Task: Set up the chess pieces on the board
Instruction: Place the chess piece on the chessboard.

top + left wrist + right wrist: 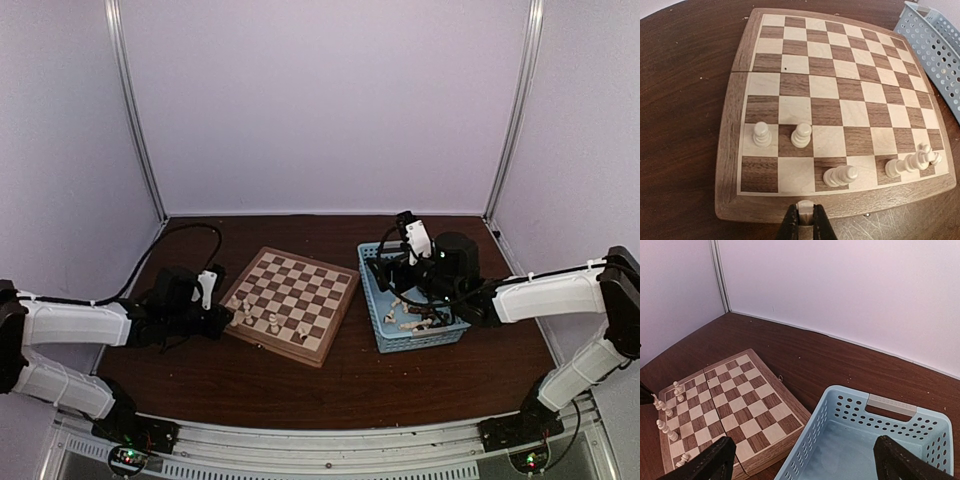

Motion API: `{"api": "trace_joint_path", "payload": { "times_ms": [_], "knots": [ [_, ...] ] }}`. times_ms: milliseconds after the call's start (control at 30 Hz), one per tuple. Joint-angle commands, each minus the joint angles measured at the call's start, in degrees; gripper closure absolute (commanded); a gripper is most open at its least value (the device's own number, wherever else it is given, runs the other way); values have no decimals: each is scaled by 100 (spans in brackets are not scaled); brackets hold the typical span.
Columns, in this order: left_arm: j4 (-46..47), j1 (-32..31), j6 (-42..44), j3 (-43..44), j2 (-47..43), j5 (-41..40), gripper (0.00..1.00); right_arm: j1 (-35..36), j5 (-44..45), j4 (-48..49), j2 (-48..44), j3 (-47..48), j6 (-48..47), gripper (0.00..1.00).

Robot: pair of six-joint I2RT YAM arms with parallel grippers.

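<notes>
The left gripper [804, 212] is clenching a cream-white turned chess piece [805, 206] at bottom centre, by the rim of the checkered tan-and-brown wooden board [735, 125]. Five cream pieces [801, 135] are sitting on its lower rows. The right gripper [804, 450] is hanging spread wide above the light-blue perforated plastic basket [892, 405].

Top external: fixed high behind the arm bases, facing forward and down, far enough to take in the whole table [300, 385], both arms, the board [291, 303] and the basket [372, 290]. Left wrist: low and close off one board edge, looking across the squares, left claw [805, 222] at bottom centre, a basket corner upper right. Right wrist: raised over the basket, facing the back wall [840, 290], board at lower left; board and basket appear in all three views.
</notes>
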Motion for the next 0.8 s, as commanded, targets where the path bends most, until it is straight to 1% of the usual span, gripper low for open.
{"api": "trace_joint_path", "payload": {
  "times_ms": [0, 200, 567, 767],
  "knots": [
    [573, 55, 73, 162, 382, -19, 100, 11, 127, 70, -141, -4, -86, 0],
    [659, 56, 73, 307, 706, -52, 100, 14, 98, 61, -111, 21, -112, 0],
    [761, 58, 210, 367, 841, -291, 100, 8, 37, -55, -28, 105, -155, 0],
    [820, 55, 205, 397, 941, -236, 97, 14, -3, -69, 26, 132, -174, 0]
  ]
}}
